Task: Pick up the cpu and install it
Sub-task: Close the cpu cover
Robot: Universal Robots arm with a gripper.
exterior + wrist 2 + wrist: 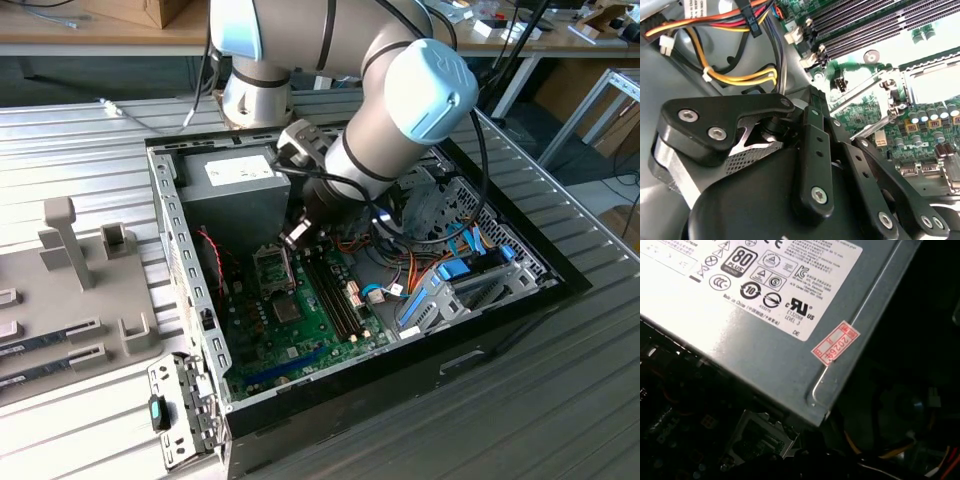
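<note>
End effector (293,236) shut, unclear whether gripping anything, hovering just above socket (273,266); misalignment could bend pins, snag cables (385,250) beside it.

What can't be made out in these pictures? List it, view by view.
Exterior view: the tips of the black pincer, too small and dark against the green motherboard.
Second wrist view: the inside of the square metal-framed processor socket, washed out by glare and cut off by the picture's edge.
First wrist view: the board below the grey metal power-supply box, lost in shadow.
</note>
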